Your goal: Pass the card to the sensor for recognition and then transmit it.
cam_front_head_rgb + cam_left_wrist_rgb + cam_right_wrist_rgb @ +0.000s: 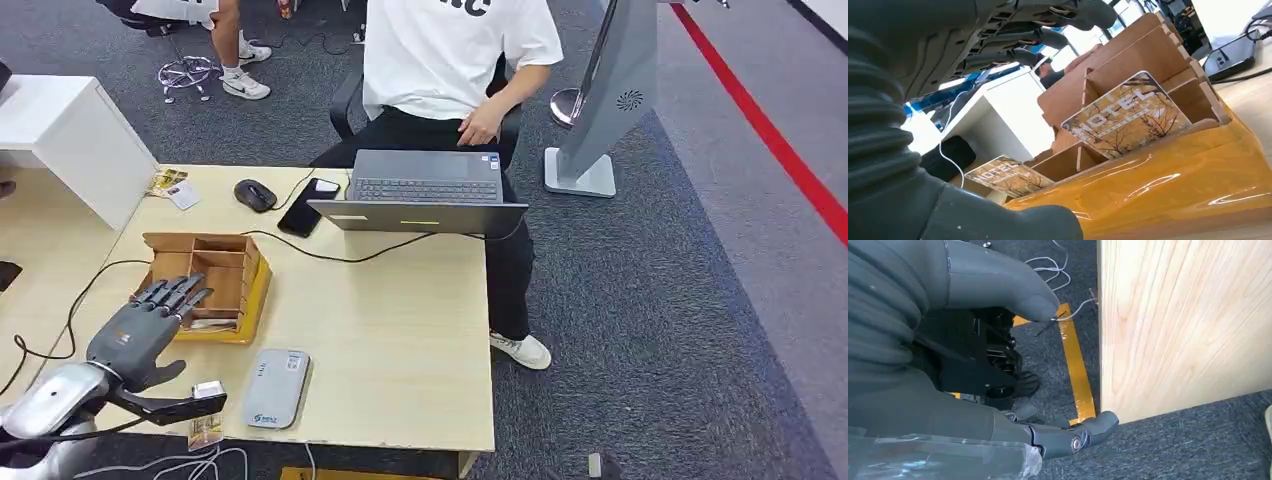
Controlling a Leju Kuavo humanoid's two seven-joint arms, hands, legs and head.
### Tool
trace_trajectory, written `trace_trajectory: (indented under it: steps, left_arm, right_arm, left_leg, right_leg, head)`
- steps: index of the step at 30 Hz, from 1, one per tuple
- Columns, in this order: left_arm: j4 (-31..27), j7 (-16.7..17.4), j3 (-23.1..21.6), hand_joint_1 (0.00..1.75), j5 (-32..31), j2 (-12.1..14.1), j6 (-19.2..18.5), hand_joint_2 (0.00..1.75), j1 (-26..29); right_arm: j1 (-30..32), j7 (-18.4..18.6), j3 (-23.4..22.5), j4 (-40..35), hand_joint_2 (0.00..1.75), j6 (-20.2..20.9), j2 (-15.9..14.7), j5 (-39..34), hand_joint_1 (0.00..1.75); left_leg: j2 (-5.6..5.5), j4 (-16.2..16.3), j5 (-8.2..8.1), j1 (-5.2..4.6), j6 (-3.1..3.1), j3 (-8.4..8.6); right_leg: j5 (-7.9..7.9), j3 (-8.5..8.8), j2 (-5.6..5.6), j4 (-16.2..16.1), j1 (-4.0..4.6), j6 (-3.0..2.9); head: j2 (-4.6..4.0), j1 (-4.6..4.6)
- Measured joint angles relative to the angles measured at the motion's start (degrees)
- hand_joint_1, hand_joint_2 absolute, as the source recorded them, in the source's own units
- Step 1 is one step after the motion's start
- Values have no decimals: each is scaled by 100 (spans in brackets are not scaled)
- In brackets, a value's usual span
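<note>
A wooden box [215, 262] with several compartments stands on a yellow base [1198, 170] at the table's left. Two brown "HOTEL" cards lean in its slots, one card [1128, 117] upright in a middle slot, a second card [1008, 175] further along. A pale edge of a card [212, 322] shows at the box's near side. My left hand [150, 320] hovers at the box's near left corner, fingers [1013, 37] spread and straight, holding nothing. The grey sensor [275, 388] lies flat near the table's front edge. My right hand [998, 390] hangs beside the table's wooden side [1183, 320], holding nothing.
A person in a white shirt sits behind an open laptop [425, 195] at the far edge. A mouse [254, 194], a black phone [307, 208] and a cable [340, 255] lie near it. Loose cards [172, 184] sit far left. A small card-like piece [205, 431] lies at the front edge.
</note>
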Motion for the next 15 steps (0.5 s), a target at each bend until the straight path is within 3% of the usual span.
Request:
trace_trajectory:
  steps: [3, 6, 10, 15]
  left_arm:
    - [24, 0, 0, 0, -2, -4, 20, 175, -1]
    - [72, -48, 2, 0, -177, -107, 318, 175, -31]
    - [310, -52, 9, 0, -703, -513, 1003, 175, -149]
    - [592, -44, 11, 0, -833, -837, 1126, 175, -213]
  right_arm:
    - [0, -2, 0, 0, 175, 0, 0, 0, 0]
    - [0, -9, 2, 0, 175, 11, 0, -13, 0]
    - [-2, -11, 11, 0, 175, 9, 2, -20, 0]
    - [-2, -11, 28, 0, 175, 11, 4, -20, 0]
  left_leg:
    - [0, 0, 0, 0, 0, 0]
    - [-2, 0, 0, 0, 0, 0]
    - [-4, 0, 0, -1, 0, 0]
    - [-2, 0, 0, -1, 0, 1]
  right_leg:
    - [0, 0, 0, 0, 0, 0]
    - [0, -1, -2, -1, 0, 0]
    - [0, 2, -5, 0, -1, 0]
    - [0, 1, -3, 0, -1, 0]
  head:
    - [0, 0]
    - [0, 0]
    - [0, 0]
    - [0, 0]
